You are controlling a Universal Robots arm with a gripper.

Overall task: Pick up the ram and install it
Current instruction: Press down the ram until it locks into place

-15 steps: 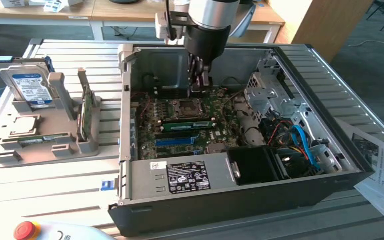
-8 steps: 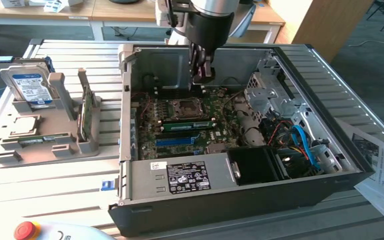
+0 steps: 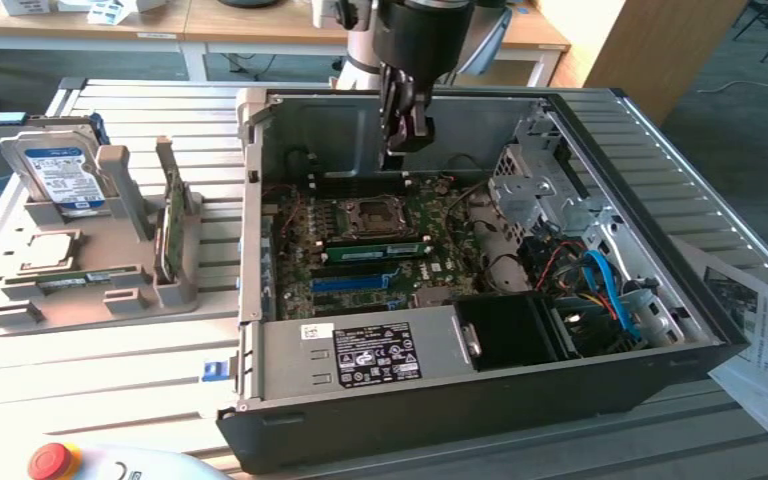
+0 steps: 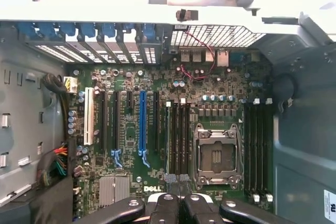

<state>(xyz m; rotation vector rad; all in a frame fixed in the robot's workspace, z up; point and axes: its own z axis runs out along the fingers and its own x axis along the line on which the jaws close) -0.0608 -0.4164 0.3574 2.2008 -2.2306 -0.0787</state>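
A slatted metal workbench was seen carrying an open black desktop computer case laid on its side. Toward the exterior view's left, a grey parts holder was set directly on the slats, well apart from the case. Printed paper sheets were laid at the exterior view's right edge, and a red emergency-stop button was placed at the near edge.

Readable: "DELL" in white on the motherboard. White print on the power supply label too small to make out.
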